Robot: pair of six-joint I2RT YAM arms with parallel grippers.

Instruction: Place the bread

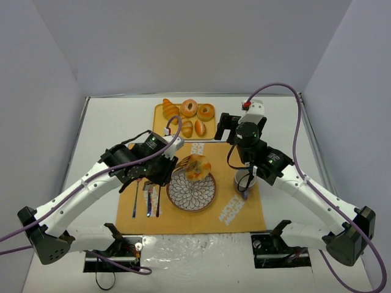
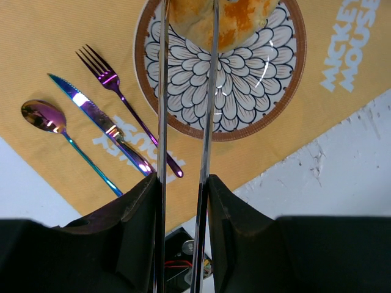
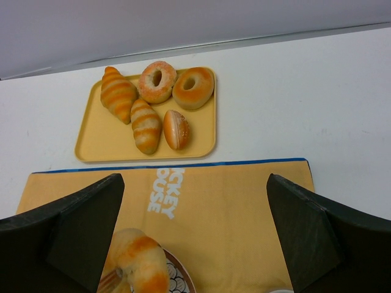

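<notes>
1. The left claw (image 2: 183,190) is pressed together on a pair of metal tongs (image 2: 162,110), and the tongs' blades are closed on the round bun (image 2: 232,18).
2. The bun is held over the far part of the patterned plate (image 2: 244,129), which lies mid-way along the yellow placemat (image 2: 55,36). Whether bun and plate are touching cannot be told.
3. The right claw (image 3: 193,183) is spread wide and empty. It hangs over the placemat's far edge and faces the tray (image 3: 91,143) near the far edge of the tabletop (image 3: 305,91).
4. The step in hand is judged to be the setting down of the bun.
5. Next, the bun should be lowered nearer the plate's centre until it is borne by the plate. The squeeze should then be eased and the tongs drawn back without the bun being dragged.
</notes>
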